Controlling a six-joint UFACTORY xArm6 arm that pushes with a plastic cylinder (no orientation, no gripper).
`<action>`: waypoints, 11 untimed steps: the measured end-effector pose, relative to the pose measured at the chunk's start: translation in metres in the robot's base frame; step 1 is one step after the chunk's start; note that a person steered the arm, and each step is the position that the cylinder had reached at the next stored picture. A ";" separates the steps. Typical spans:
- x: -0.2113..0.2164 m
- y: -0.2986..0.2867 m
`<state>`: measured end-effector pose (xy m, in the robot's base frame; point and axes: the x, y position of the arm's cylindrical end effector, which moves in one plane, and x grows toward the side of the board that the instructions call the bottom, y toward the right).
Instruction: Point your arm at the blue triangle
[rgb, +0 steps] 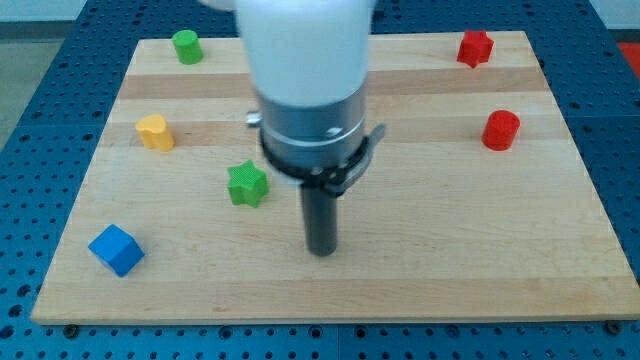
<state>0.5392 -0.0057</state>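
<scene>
Tip (321, 250): bare rod, holds nothing, mid-board, just right of green star (247, 185). Blue block (116, 249): lower left, well apart; triangle shape unclear. Step: approach. Next: slide left, below star.

block: blue block (116, 249), the only blue piece in view
colour: bright, even blue, its top face paler than its sides
shape: looks more like a small cube seen corner-on than a triangle, though the angle leaves this unsure
pose: resting flat on one face, turned so one corner points toward the view's bottom
place: on the desk (450, 260), in the corner at the view's bottom left, near both edges
contact: stands alone, touching nothing
neighbours: well apart from every other piece
</scene>
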 end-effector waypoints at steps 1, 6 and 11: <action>-0.038 0.008; -0.210 -0.071; -0.259 0.006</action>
